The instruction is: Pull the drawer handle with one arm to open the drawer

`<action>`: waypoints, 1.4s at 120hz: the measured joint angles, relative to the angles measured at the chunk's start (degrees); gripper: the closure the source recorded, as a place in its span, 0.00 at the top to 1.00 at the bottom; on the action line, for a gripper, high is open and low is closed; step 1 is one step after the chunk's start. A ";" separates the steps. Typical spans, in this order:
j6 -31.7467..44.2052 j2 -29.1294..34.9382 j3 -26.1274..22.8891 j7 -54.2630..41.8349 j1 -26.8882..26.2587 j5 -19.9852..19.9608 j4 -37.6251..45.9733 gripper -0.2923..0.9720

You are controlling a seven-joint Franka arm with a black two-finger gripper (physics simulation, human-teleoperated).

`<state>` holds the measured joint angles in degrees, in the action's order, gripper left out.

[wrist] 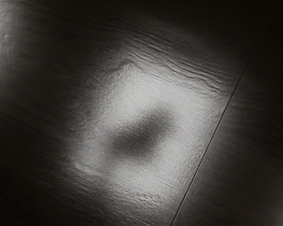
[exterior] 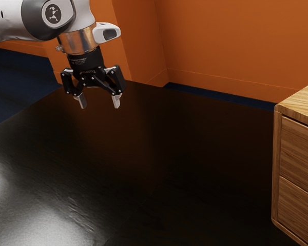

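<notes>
- The arm (exterior: 46, 18) comes in at the upper left of the exterior view, with the hand pointing straight down.
- The gripper (exterior: 99, 102) is released: its two fingers (exterior: 116, 100) stand wide apart and nothing is between them.
- It hangs in the air above the dark surface (exterior: 143, 169), without touching it.
- The wooden cabinet (exterior: 297, 110) stands at the exterior view's right edge, well apart from the gripper (almost the full width of the dark surface lies between them).
- On the cabinet's face there are two panels, one above the other: the upper drawer front (exterior: 300, 154) and the lower drawer front (exterior: 297, 210).
- Both fronts seem to sit level with the cabinet frame, so the drawers look closed. I cannot tell where a handle sits on them.
- Behind the arm and the cabinet rises an orange wall (exterior: 220, 36), with a dark blue strip along its foot.
- In the wrist view, the same dark surface (wrist: 47, 94) lies under the hand and shows a fine wood-like grain.
- A bright patch (wrist: 179, 117) of reflected light lies on it, with a blurred dark spot in its middle.
- A thin line (wrist: 217, 132), like a seam, crosses the surface slantwise beside the patch.
</notes>
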<state>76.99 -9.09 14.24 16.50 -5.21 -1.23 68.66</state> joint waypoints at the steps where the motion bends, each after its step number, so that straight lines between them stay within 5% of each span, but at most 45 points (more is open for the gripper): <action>1: 0.00 0.00 0.01 0.00 0.00 -0.06 0.00 0.77; 32: -0.34 4.80 -0.55 0.08 0.33 -0.91 -3.47 0.77; 47: -0.44 6.05 -11.16 0.75 4.54 -1.11 -6.77 0.77; 61: -0.30 4.80 -19.61 2.34 0.60 -1.12 -7.06 0.77; 74: -0.22 4.30 -23.58 4.04 -2.88 -1.10 -6.87 0.77; 90: 0.01 4.05 -26.84 3.32 -0.71 -0.27 -6.28 0.77; 130: 7.26 2.96 -35.11 -28.94 -1.07 5.90 -4.90 0.77; 168: 5.64 2.11 -35.76 -54.90 -0.32 4.69 -3.26 0.77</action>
<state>82.63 -6.97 -21.52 -38.40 -5.53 3.46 65.41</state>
